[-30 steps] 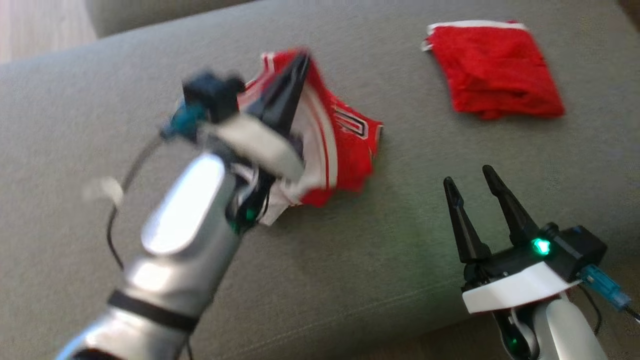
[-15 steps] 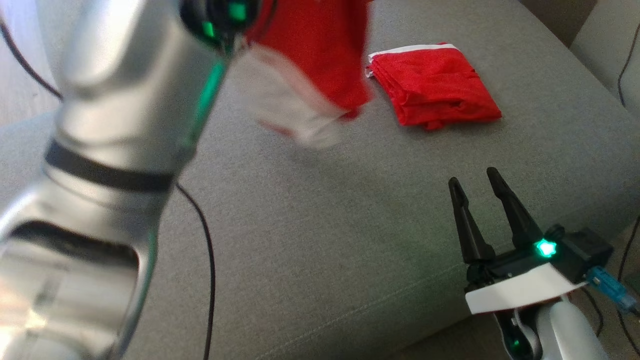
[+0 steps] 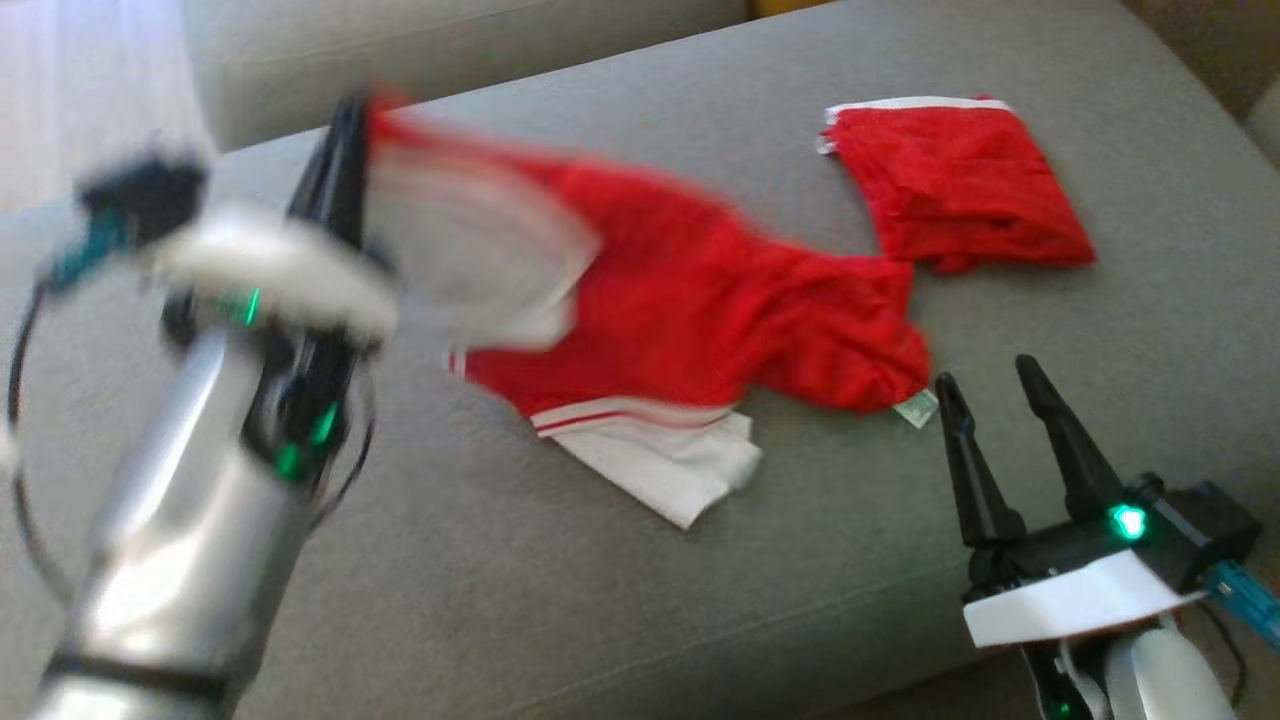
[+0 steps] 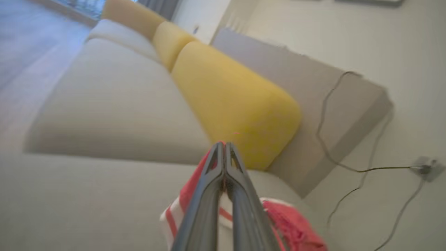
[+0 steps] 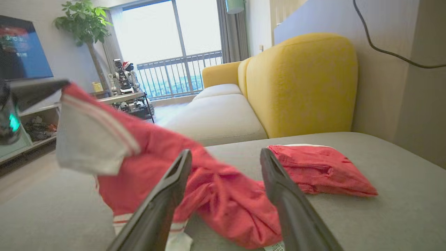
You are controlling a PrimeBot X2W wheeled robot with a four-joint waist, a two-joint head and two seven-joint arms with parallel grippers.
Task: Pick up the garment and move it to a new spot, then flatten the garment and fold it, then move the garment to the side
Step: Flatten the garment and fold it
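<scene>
At the left, the 2 fingers of the left gripper are pressed together on 1 corner of the red and white garment. That corner is lifted up in the air and looks blurred. The rest of the garment is laid across the middle of the grey sofa seat, with a white end at the front. A folded red cloth is seen further back, close to the garment. At the lower right, the right gripper is held just beside the garment, its 2 fingers spread with nothing pinched. A yellow cushion is seen behind.
</scene>
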